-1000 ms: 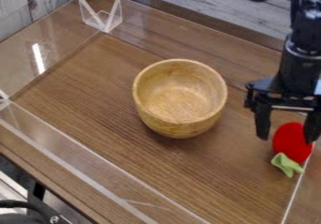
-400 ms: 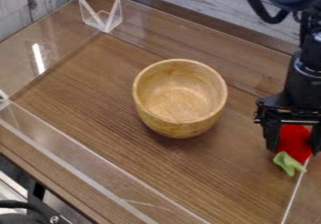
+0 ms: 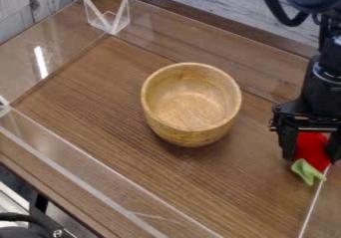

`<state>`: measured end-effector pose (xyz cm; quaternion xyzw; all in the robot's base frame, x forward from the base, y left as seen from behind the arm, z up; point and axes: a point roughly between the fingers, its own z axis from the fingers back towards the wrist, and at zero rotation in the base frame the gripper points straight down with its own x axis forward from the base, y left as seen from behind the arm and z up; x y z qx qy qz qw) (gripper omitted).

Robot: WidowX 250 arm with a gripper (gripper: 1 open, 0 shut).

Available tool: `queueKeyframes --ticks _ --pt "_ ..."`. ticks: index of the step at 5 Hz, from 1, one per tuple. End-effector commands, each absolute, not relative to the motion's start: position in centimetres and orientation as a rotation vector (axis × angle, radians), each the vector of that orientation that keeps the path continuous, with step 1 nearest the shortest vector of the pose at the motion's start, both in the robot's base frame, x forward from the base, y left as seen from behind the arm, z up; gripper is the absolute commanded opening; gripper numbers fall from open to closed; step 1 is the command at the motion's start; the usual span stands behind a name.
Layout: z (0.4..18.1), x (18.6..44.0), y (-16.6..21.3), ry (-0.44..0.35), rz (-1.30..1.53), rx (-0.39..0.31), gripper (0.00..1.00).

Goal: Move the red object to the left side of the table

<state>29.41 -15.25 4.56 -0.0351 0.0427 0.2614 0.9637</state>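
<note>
The red object [image 3: 314, 146] is a small bright red toy fruit with a light green leafy end [image 3: 308, 172]. It lies on the dark wood-grain table [image 3: 120, 113] near its right edge. My black gripper [image 3: 308, 144] points straight down over it, open, with one finger on each side of the fruit. The fingers [image 3: 284, 139] reach nearly to the tabletop. Part of the fruit is hidden behind the gripper, and I cannot tell whether the fingers touch it.
A light wooden bowl [image 3: 192, 103] stands in the middle of the table, left of the gripper. Clear acrylic walls [image 3: 60, 147] edge the tabletop. A small clear acrylic bracket [image 3: 107, 15] sits at the far left corner.
Since the earliest frame the gripper has shifted slightly right and down, from beside the fruit to straddling it. The fruit has shifted slightly up between the fingers between the later earlier frame and now.
</note>
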Motion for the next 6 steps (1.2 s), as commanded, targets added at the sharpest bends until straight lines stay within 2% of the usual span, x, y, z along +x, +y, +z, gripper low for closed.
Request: queueKeyframes --ticks 1,3,6 --pt "6.8 30.9 -15.5 0.018 0.594 -0.114 1.0" --pt "3.7 33.8 -15.5 0.014 0.641 -0.099 1.0" --pt "5.1 34.1 -16.2 0.021 0.57 -0.078 1.0"
